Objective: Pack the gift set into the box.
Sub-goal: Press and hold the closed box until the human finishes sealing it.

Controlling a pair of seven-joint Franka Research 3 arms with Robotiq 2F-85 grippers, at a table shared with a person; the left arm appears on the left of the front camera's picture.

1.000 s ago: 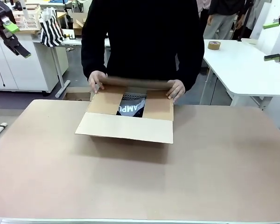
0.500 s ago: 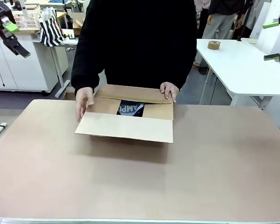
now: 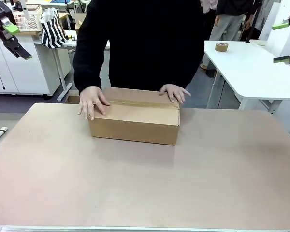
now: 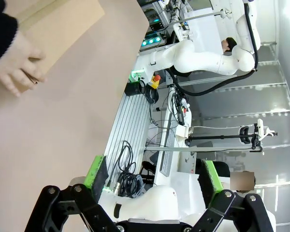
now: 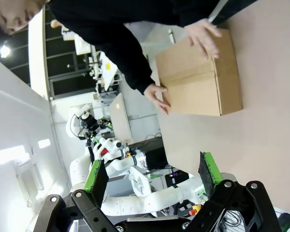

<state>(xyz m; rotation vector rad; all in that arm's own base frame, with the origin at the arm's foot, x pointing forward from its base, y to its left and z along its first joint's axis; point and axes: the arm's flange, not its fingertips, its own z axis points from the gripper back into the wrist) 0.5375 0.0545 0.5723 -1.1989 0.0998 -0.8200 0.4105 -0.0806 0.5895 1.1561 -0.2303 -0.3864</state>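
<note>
Box (image 3: 135,121) flaps lay shut under person's palms (image 3: 92,101); I judged packing nearly done. Left hand (image 4: 153,171), right hand (image 5: 152,170) hung released.

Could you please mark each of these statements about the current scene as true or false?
1. The top flaps of the box are folded shut. True.
2. The left gripper is clamped on the box. False: it is raised at the far left, open, well apart from the box.
3. The person has one hand and the other hand on top of the box. True.
4. The roll of tape lies on the brown table beside the box. False: it sits on the white table off to the right.
5. The right gripper is open and holds nothing. True.
</note>
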